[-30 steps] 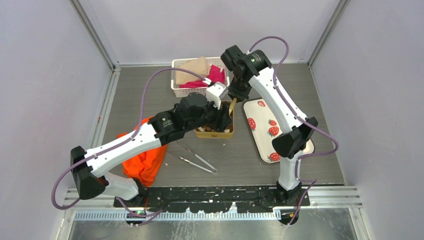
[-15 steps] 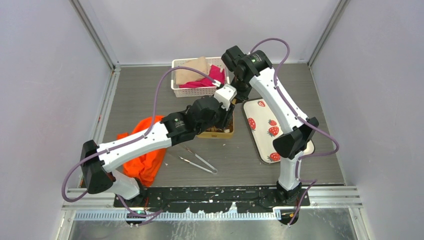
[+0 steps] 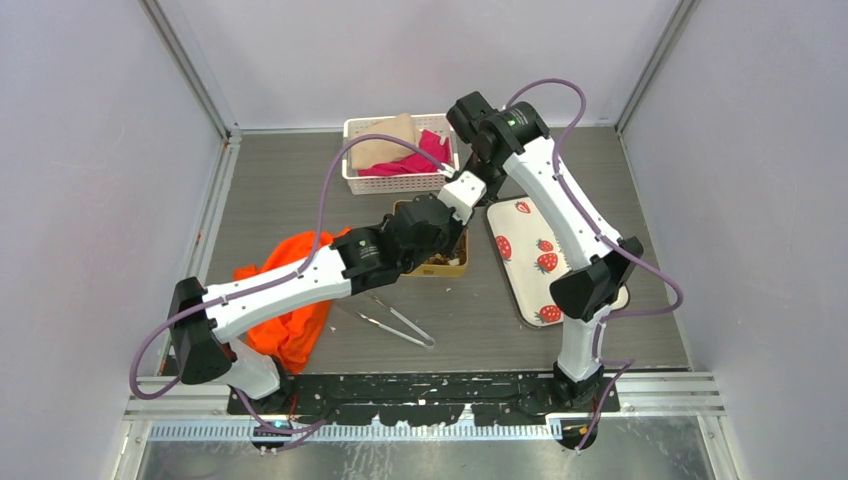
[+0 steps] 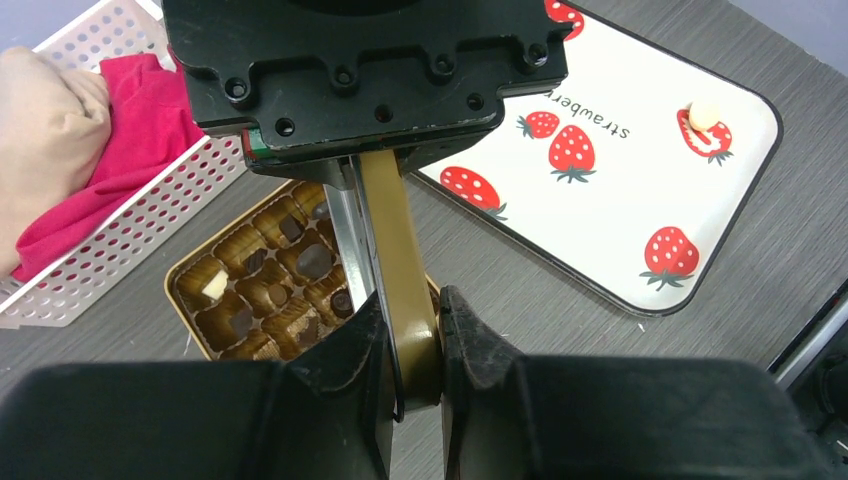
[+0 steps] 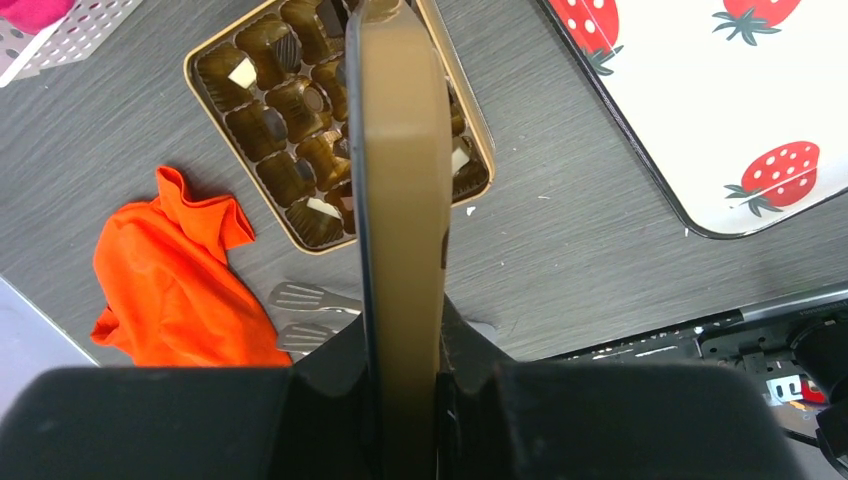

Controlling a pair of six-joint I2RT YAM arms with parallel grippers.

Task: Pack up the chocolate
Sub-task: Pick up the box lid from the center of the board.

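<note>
Most chocolate pieces [image 4: 314, 260] sit in the compartments of the gold tin [image 4: 178, 274]; one cream piece [image 4: 703, 117] lies on a strawberry print of the white tray [image 4: 620, 210] beside it. Above the tin, a gold lid [image 5: 400, 150] stands on edge, pinched by the left gripper [image 4: 412, 345] and the right gripper [image 5: 402, 340] from opposite ends. Nearby lie a basket [image 4: 150, 215] of cloths, an orange cloth [image 5: 170, 290] and tongs [image 5: 300, 298].
</note>
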